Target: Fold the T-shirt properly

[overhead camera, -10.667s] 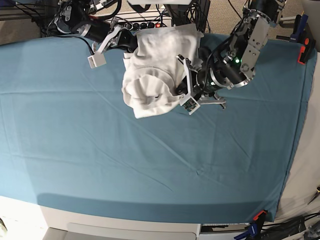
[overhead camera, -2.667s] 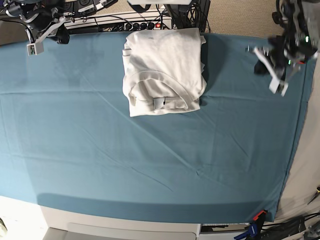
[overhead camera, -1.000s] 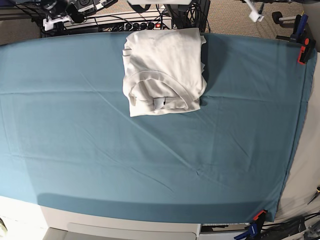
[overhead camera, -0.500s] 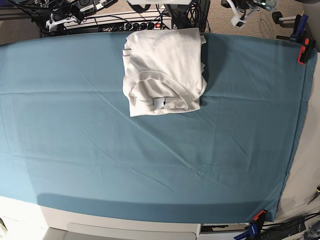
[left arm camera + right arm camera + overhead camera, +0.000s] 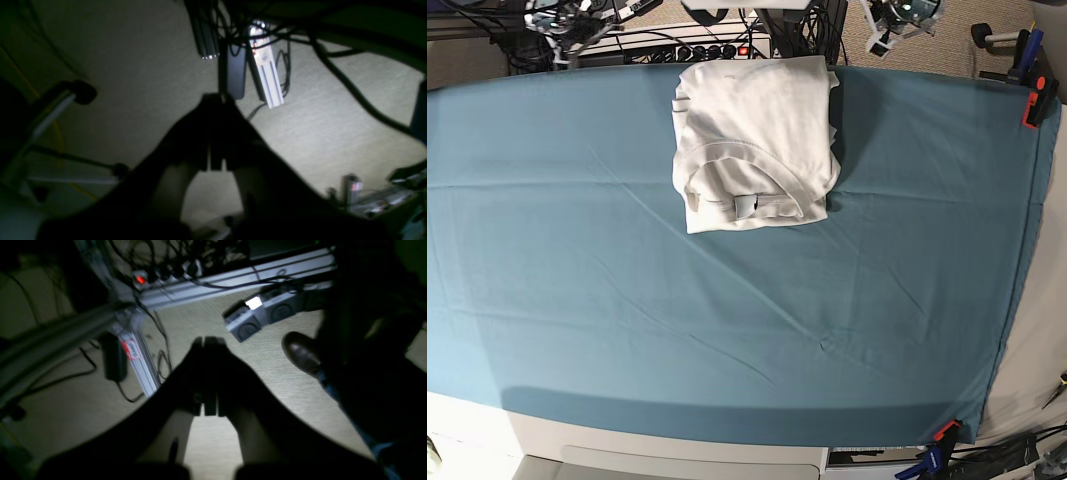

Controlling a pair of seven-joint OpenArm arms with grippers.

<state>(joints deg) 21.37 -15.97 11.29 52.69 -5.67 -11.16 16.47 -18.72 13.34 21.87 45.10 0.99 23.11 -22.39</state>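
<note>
T-shirt [image 5: 754, 140] is seen folded flat on the teal cloth [image 5: 727, 330], well clear of both grippers. Left gripper [image 5: 216, 100] and right gripper [image 5: 206, 341] are closed, nothing held. Soft, light, limp cotton is expected; stacked side edges would best be pinched.

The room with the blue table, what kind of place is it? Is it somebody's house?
Probably a robot lab, not a house. A teal cloth is clamped over the table, with a folded T-shirt on it. Behind are a power strip and tangled cables on carpet.
</note>
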